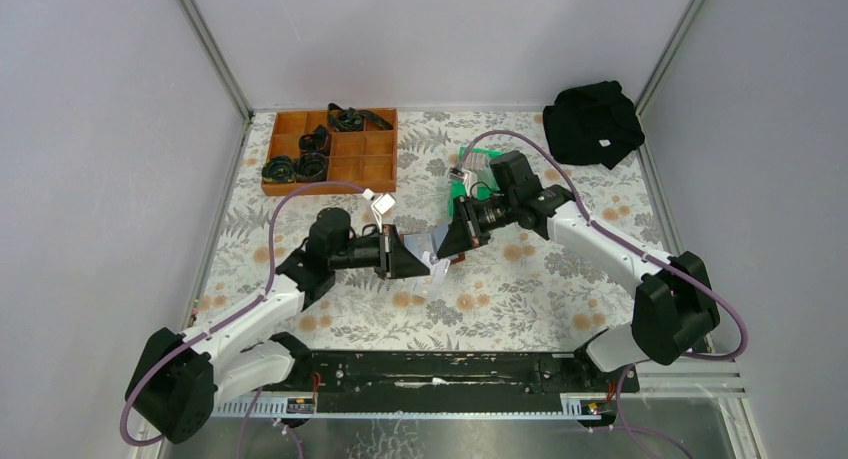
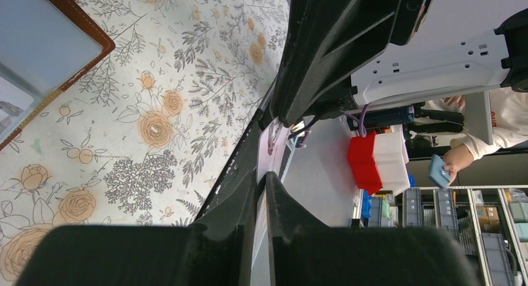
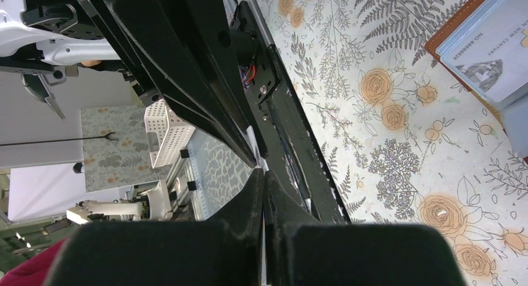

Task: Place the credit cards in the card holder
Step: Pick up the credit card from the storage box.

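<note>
your right gripper point(image 3: 264, 183) is pressed together on a pale credit card point(image 1: 440, 266). your left gripper point(image 2: 261, 199) is narrowed around the same card; whether it clamps cannot be told. the card holder point(image 2: 93, 42) lies on the table point(image 1: 520, 299) just beside them.

My left gripper point(image 2: 261, 183) is black, the card point(image 1: 440, 268) in it white. The tablecloth point(image 1: 520, 299) is cream with grey ferns and orange roses. Brown tray point(image 1: 350, 169) at eleven o'clock, green bin point(image 1: 482, 159) at twelve, black rag point(image 1: 592, 122) at one. Holder point(image 2: 99, 42) brown, pale-stitched.
</note>
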Controlling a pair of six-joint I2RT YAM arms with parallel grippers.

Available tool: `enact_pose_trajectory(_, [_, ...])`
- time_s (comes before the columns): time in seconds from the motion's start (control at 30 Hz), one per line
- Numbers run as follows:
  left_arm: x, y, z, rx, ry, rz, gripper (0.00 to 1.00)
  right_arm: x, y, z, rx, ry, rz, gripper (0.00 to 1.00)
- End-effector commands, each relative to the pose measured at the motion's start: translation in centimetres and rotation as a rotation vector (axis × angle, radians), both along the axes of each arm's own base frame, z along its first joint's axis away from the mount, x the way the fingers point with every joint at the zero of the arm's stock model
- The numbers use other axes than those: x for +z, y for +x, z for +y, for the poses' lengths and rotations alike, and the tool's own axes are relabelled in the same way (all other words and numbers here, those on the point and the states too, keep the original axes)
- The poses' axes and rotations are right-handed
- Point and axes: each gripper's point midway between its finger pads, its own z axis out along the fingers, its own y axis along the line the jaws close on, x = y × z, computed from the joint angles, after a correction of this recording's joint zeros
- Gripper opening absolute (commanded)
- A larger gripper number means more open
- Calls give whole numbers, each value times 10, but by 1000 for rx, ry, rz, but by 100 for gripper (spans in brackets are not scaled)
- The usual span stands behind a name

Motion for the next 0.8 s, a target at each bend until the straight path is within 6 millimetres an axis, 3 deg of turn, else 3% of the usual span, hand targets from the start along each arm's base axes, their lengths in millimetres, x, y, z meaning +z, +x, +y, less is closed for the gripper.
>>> enact_pose_trajectory(0.0, [6, -3, 0, -23, -29, -27, 10, 9, 3, -1, 11, 36, -17, 0])
enact_pose_trajectory(0.07, [5, -2, 0, -23, -27, -23, 0, 8, 4, -1, 10, 37, -15, 0])
enact_pose_trajectory(0.17, [1, -1, 0, -17, -21, -12, 0, 5, 8, 0, -4, 32, -12, 2])
enact_pose_trajectory(0.3, [-15, 12, 4, 62, 52, 3, 0, -5, 25, -2, -73, -33, -45, 32])
enact_pose_trajectory(0.4, [-30, 27, 11, 161, 119, 18, 0, -13, 36, -4, -113, -84, -71, 43])
enact_pose_trajectory(0.67, [-73, 70, 29, 417, 274, 86, 0, -26, 75, -9, -247, -207, -163, 48])
enact_pose_trajectory(0.77, [-83, 88, 29, 475, 311, 109, 0, -33, 90, -12, -285, -263, -188, 41])
